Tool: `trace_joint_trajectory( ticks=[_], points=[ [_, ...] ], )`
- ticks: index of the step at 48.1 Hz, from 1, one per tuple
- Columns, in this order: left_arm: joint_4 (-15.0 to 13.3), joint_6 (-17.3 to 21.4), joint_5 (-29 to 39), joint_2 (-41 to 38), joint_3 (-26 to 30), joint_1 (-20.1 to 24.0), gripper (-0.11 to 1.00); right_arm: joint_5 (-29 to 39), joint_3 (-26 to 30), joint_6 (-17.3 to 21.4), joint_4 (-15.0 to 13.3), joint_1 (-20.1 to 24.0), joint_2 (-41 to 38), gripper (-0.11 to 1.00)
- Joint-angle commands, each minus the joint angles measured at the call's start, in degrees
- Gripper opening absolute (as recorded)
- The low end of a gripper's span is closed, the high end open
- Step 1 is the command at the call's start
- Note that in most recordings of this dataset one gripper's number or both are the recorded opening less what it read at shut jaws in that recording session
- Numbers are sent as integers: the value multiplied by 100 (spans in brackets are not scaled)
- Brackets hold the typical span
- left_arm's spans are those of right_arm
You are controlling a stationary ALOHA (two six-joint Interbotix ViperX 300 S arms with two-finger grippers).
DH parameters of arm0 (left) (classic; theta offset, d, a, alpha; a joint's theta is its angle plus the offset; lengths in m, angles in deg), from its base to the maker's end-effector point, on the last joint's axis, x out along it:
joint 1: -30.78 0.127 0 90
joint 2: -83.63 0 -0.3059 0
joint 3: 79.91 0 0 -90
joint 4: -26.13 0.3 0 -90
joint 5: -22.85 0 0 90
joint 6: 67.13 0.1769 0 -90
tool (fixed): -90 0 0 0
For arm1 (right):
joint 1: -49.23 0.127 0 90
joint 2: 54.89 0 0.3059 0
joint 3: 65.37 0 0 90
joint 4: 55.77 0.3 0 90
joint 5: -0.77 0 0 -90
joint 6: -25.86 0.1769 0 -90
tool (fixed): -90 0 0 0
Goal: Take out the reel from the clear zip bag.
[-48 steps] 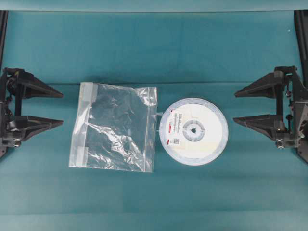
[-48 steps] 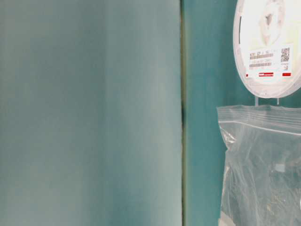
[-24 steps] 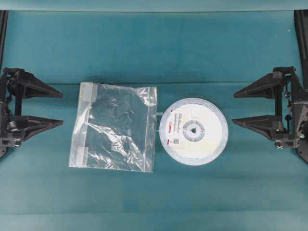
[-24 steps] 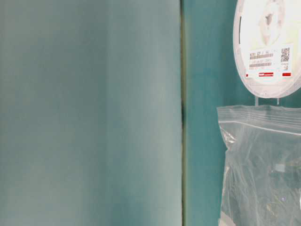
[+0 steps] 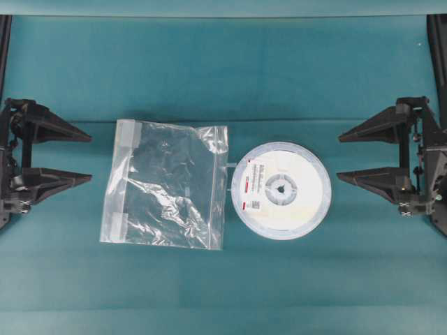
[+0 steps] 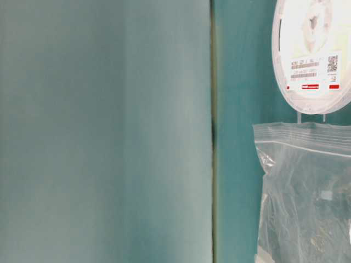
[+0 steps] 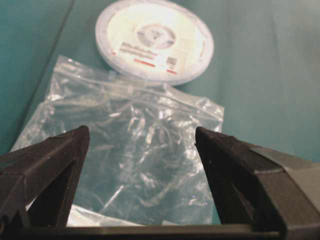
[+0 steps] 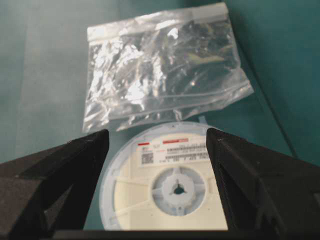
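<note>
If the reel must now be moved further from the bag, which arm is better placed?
Probably the right. The reel lies outside the clear zip bag, nearer the open right gripper; the open left gripper faces the bag.

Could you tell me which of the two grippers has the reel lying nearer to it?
The right gripper: the reel lies just before it, while the bag lies between the reel and the left gripper.

A teal cloth-covered table [image 5: 223, 70] fills the view, evenly lit.
</note>
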Motion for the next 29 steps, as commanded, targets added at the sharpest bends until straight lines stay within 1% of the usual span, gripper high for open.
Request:
trace_joint_trajectory(
  ticks=[1,29],
  points=[
    [18,9,-44,-18,141,-9,92,-44,123,-35,-18,9,-18,86],
    [18,9,-26,-9,141,-9,92,0,114,-35,-9,9,26,86]
  ],
)
